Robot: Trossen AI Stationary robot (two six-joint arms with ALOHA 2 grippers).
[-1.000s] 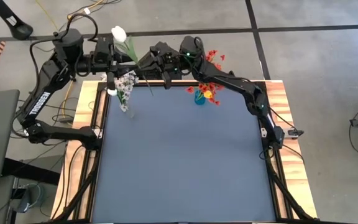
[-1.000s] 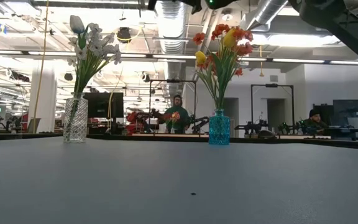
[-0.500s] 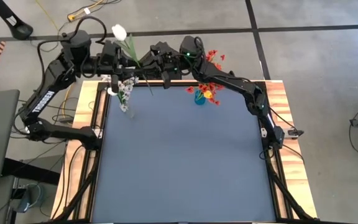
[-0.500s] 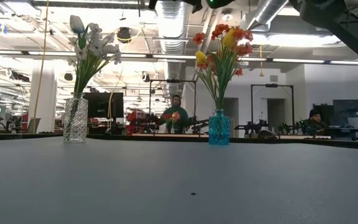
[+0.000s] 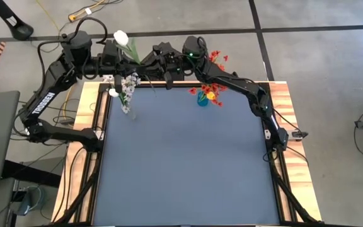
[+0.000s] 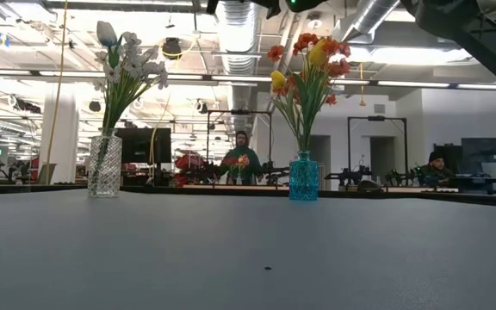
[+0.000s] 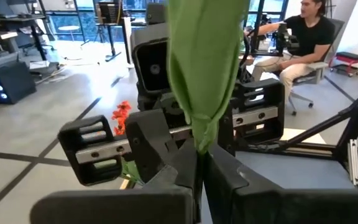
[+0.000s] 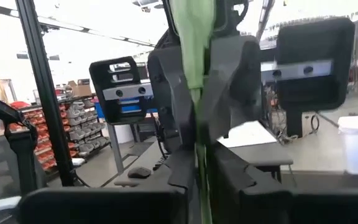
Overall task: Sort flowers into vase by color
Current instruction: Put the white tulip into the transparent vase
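Wrist views show the left end effector (image 7: 199,163) and right end effector (image 8: 199,163) both pinching one white-budded flower (image 5: 128,46).

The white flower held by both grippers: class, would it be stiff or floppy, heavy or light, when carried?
Probably light: the left gripper and right gripper, above the table's far edge, pinch the white flower by its thin stem and leaf. Likely bendy: the bloom sits far out on that stem. The wrapped leaf might slip.
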